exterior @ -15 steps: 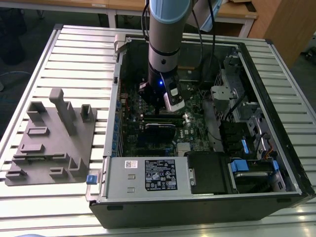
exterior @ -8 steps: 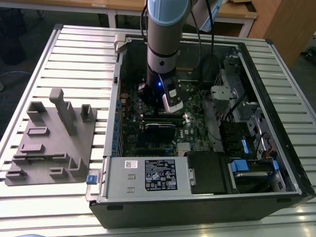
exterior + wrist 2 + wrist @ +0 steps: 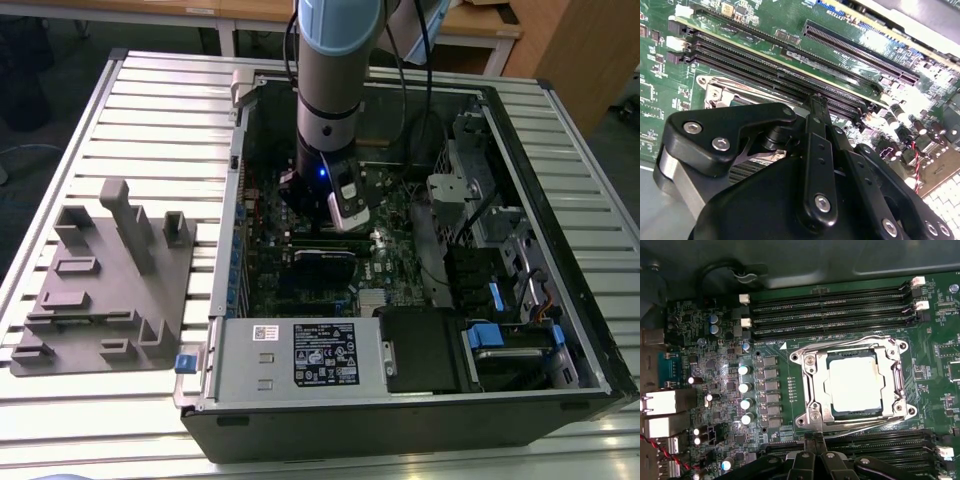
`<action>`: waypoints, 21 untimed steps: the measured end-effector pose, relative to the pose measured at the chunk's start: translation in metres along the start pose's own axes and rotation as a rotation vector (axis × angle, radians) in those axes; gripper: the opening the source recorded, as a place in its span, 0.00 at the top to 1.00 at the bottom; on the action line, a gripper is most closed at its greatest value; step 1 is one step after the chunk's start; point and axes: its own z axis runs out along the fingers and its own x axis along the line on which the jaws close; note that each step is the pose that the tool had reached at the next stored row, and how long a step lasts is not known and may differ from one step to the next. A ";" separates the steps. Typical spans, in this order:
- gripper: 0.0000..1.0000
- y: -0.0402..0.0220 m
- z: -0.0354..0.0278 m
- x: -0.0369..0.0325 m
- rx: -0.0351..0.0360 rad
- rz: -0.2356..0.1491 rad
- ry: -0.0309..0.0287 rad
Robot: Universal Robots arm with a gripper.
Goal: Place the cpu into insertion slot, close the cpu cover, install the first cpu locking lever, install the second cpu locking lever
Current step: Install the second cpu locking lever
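While the cpu (image 3: 854, 386) sat in the insertion slot (image 3: 815, 390) with the cpu cover (image 3: 892, 356) lying down around it, the end effector (image 3: 816, 102) hovered just beside, fingers pressed together (gripping nothing); a lever could slip free under poor contact.

Open computer case (image 3: 520, 180) lying on a slatted metal table (image 3: 150, 120). Arm (image 3: 335, 90) reaching straight down into the case, over the green board (image 3: 390, 235). Blue light glowing at the wrist. Grey fixture block (image 3: 105, 285) on the table at the exterior view's left, close beside the case.
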 end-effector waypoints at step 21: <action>0.89 -0.0005 0.0018 0.0025 -0.0345 0.000 0.0035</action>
